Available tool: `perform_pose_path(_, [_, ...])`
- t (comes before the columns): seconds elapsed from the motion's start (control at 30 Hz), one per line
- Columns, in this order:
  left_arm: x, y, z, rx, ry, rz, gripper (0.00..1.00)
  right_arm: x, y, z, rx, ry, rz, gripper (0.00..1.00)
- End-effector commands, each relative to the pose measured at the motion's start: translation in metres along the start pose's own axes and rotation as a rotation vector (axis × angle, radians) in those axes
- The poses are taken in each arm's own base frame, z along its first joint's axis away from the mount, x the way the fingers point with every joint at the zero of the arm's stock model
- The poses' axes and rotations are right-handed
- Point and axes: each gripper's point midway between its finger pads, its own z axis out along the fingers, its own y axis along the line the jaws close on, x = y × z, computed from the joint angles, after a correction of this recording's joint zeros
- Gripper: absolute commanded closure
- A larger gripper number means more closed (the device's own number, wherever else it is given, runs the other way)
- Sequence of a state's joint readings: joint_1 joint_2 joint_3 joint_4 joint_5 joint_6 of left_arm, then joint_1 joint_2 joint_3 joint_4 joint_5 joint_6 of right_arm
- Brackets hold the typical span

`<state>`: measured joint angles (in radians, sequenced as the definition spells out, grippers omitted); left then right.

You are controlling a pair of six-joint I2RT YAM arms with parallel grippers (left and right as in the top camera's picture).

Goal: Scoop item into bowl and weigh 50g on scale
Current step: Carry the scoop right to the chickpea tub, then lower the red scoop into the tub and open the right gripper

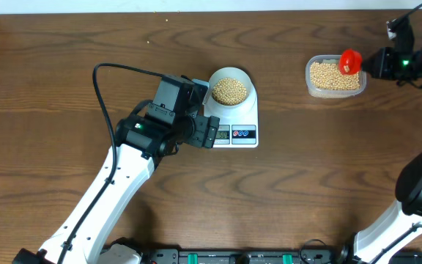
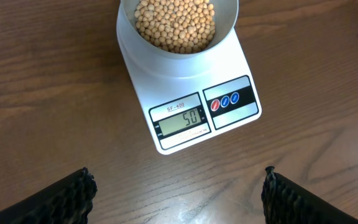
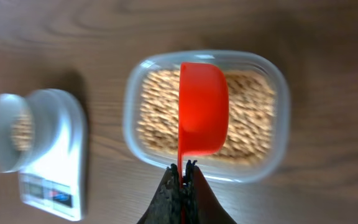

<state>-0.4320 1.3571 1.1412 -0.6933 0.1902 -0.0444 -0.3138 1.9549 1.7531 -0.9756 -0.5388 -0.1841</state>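
Now, with the small tan-yellow beans heaped in the round white bowl on the flat white digital scale reading 50, we worry our spread left gripper could bump it, or the right gripper, pinching the red plastic scoop, could add more.

The scale bears the label "SF-400", and its display reads "50".
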Motion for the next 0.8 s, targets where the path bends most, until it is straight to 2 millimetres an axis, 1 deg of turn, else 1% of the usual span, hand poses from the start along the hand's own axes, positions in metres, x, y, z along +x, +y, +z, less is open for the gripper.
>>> perform_pose_path(0.0, [0.0,0.0,-0.005,0.007,-0.012,0.008,0.12,-0.004,-0.005,-0.008,0.198,0.019,-0.061,0.99])
perform_pose_path(0.1, [0.0,0.0,-0.005,0.007,-0.012,0.008,0.12,-0.003,-0.005,-0.004,0.319,0.044,-0.091,0.99])
perform_pose_path(0.2, [0.0,0.0,-0.005,0.007,-0.012,0.008,0.12,-0.007,0.001,-0.006,0.445,0.044,-0.135,0.99])
perform_pose_path(0.43, [0.0,0.0,-0.005,0.007,-0.012,0.008,0.12,-0.016,0.03,-0.021,0.703,0.024,-0.281,0.99])
perform_pose_path(0.63, [0.0,0.0,-0.005,0.007,-0.012,0.008,0.12,-0.018,0.051,-0.023,0.819,0.016,-0.364,0.99])
perform_pose_path(0.77, [0.0,0.0,-0.005,0.007,-0.012,0.008,0.12,-0.018,0.058,-0.023,0.847,0.016,-0.388,0.99])
